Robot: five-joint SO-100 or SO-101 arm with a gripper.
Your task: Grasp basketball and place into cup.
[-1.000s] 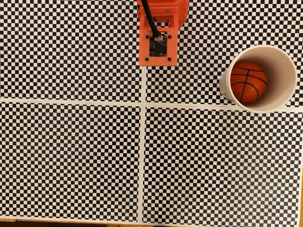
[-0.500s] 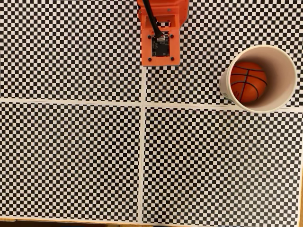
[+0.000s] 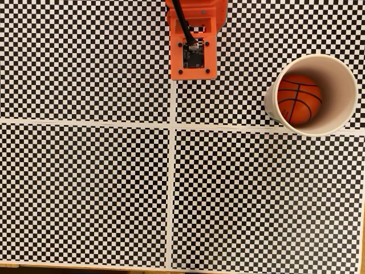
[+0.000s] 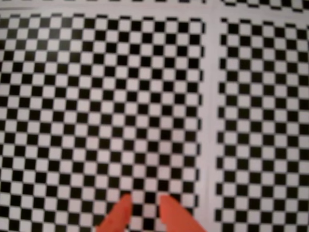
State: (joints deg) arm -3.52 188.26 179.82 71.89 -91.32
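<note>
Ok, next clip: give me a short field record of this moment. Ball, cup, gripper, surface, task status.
ball: basketball lies inside the cup, low on its left side in the fixed view
cup: cup upright, at the right edge of the fixed view
gripper: gripper empty, fingertips slightly apart over the checkered surface in the wrist view
arm: orange arm at top centre of the fixed view, apart from the cup
surface: checkered surface with white dividing strips
task status: appears done

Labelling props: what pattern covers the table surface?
Black-and-white checkerboard split by white strips, clearest in the fixed view.
</note>
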